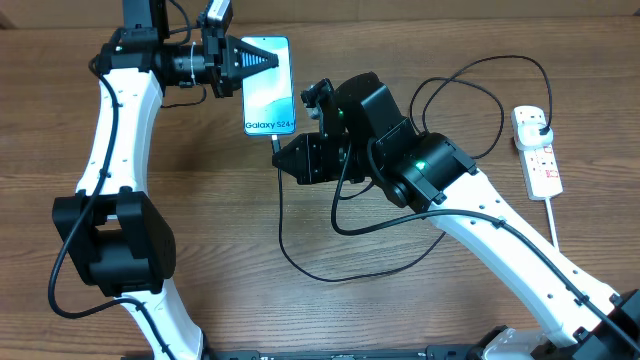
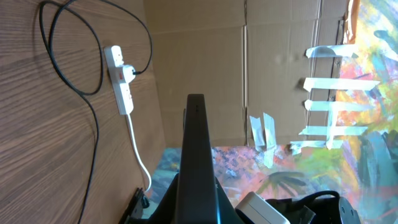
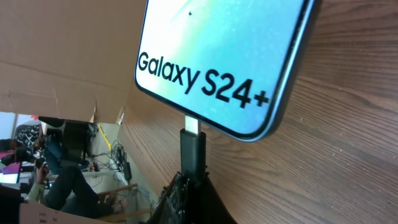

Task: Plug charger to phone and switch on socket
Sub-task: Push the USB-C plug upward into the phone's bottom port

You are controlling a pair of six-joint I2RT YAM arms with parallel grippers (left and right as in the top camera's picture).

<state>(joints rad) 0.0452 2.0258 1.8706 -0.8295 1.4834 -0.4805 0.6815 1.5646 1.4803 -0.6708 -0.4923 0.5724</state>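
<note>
The phone (image 1: 269,85) with its blue-teal "Galaxy S24+" screen (image 3: 230,56) is held at its far end by my left gripper (image 1: 243,65), shut on it; I see it edge-on in the left wrist view (image 2: 196,155). My right gripper (image 1: 283,155) is shut on the charger's connector (image 3: 193,152), whose metal tip meets the phone's bottom port. The black charger cable (image 1: 300,255) loops across the table to its plug head (image 1: 541,122) in the white socket (image 1: 537,150), also in the left wrist view (image 2: 120,78).
The socket's thick white cord (image 1: 553,225) runs toward the table's front right. Cardboard walls (image 2: 273,68) stand behind the table. The black cable loops lie between my right arm and the socket.
</note>
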